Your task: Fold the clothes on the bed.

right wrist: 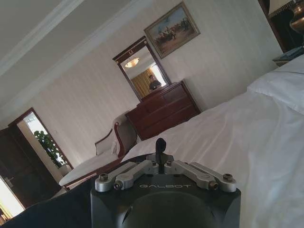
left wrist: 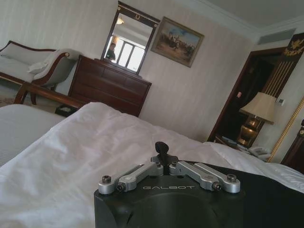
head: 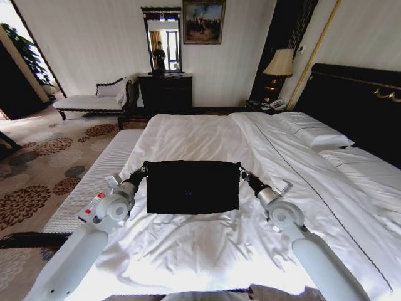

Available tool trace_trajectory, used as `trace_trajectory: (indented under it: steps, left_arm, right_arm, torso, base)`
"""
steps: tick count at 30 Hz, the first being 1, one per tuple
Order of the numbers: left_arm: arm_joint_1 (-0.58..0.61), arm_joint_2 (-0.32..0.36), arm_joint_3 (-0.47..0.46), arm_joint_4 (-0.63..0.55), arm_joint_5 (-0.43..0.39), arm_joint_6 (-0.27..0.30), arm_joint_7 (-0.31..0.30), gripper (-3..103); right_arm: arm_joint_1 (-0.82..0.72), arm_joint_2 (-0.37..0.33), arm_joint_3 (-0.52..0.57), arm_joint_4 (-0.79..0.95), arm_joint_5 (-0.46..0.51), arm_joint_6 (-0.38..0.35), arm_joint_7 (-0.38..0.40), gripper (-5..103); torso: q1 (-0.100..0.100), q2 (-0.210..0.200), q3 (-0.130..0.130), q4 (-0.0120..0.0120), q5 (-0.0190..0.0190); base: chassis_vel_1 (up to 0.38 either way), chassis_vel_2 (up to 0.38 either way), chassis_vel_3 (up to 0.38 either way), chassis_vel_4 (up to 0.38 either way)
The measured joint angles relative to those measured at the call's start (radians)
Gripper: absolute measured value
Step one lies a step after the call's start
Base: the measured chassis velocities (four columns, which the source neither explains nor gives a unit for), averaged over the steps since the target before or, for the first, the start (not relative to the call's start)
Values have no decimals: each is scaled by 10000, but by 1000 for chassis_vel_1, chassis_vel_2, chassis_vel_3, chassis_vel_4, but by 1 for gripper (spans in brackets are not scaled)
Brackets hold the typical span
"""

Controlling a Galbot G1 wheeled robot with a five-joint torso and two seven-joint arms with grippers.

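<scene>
Both grippers are at the far corners of the shirt in the head view: left gripper at the far left corner, right gripper at the far right one. The shirt hangs as a dark rectangle over the middle of the bed, lifted above the white duvet, already looking like it's had at least one fold, so I'd guess we're mid-fold with both corners being handled at once. From up here I can tell cloth is really pinched, the tips aren't just touching the edge. The left wrist view is more useful for the tool itself: the left gripper has its fingers brought together into one dark tip, with the duvet beyond and a dark strip of shirt beside the housing, and there's fabric between the tips. The right wrist view is the same deal: right gripper with fingers closed up tight, dark shirt off at the edge beside the housing, white bed ahead. Whatever comes next, I reckon it needs both arms moving evenly so the edge stays straight and the layers don't slide. Only the head view shows the shirt's whole outline; only the wrist views show the fingers up close.
</scene>
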Motion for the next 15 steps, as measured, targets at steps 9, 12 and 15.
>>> trace_trajectory:
  steps: [9, 12, 15]
  left_arm:
    - [664, 395, -878, -1102, -347, -5, -23, 0]
    - [890, 440, -1083, -1362, -379, 4, -31, 0]
    - [1460, 457, -1531, -1871, -412, 21, -39, 0]
  right_arm:
    - [-732, -175, 812, 1206, 318, -28, 245, 0]
    - [-983, -176, 979, 1451, 336, -41, 271, 0]
    - [-1396, -144, 1234, 1888, 392, -78, 344, 0]
  torso:
    - [0, 0, 0, 0, -1]
    - [0, 0, 0, 0, 1]
    - [0, 1, 0, 0, -1]
  base:
    - [0, 0, 0, 0]
    - [0, 0, 0, 0]
    - [0, 0, 0, 0]
